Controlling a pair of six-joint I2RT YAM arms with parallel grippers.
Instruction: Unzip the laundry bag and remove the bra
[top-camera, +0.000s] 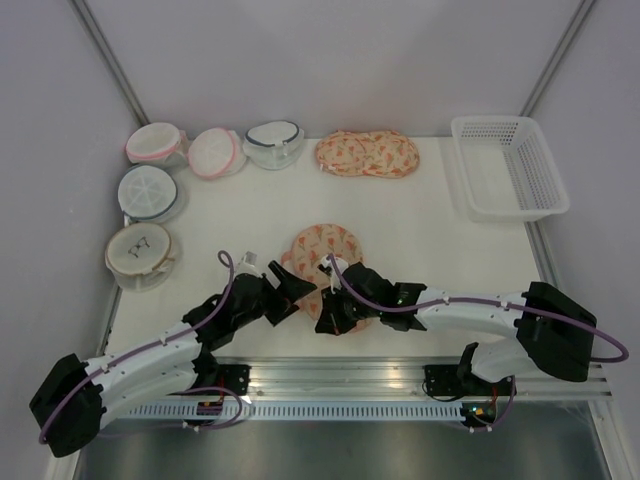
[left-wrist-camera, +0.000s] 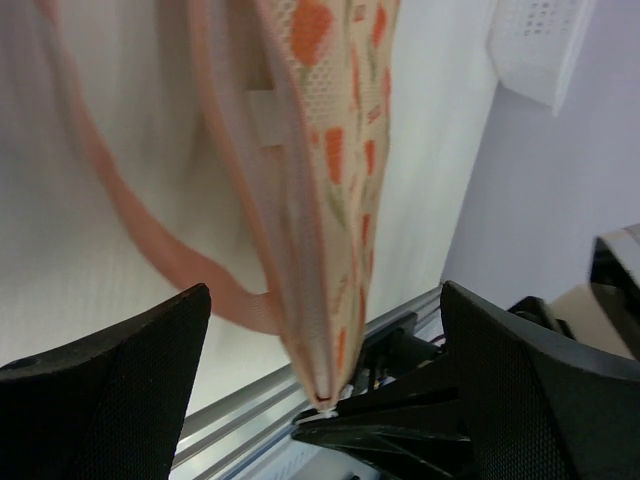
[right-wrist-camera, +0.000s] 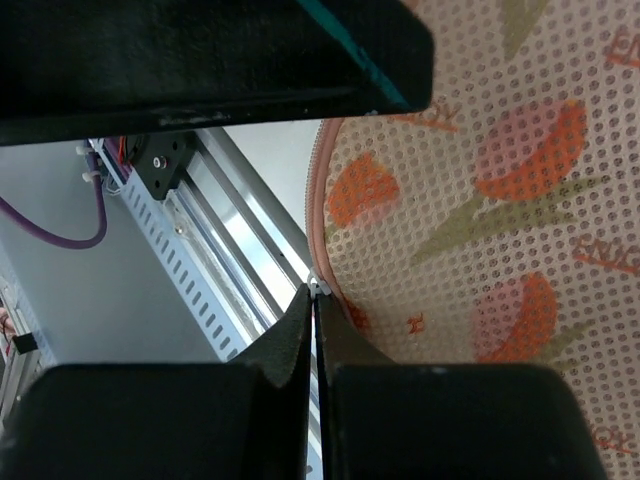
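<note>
laundry bag (top-camera: 322, 250) between my left gripper (top-camera: 290, 288) and right gripper (top-camera: 328, 318), near edge; twin case (top-camera: 367, 154) behind; basket (top-camera: 508, 168) back right; round bags (top-camera: 150, 192) left

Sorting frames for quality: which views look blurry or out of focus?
Top external: sharp and evenly lit, with only soft shadows. Left wrist: the laundry bag hangs very close to the lens and is blurred. Right wrist: its mesh print is crisp.

I count two peach cases, the laundry bag (top-camera: 320, 250) and a twin (top-camera: 367, 153) nearer the one white basket (top-camera: 490, 124), plus five round mesh bags (top-camera: 150, 190) farthest from it.
</note>
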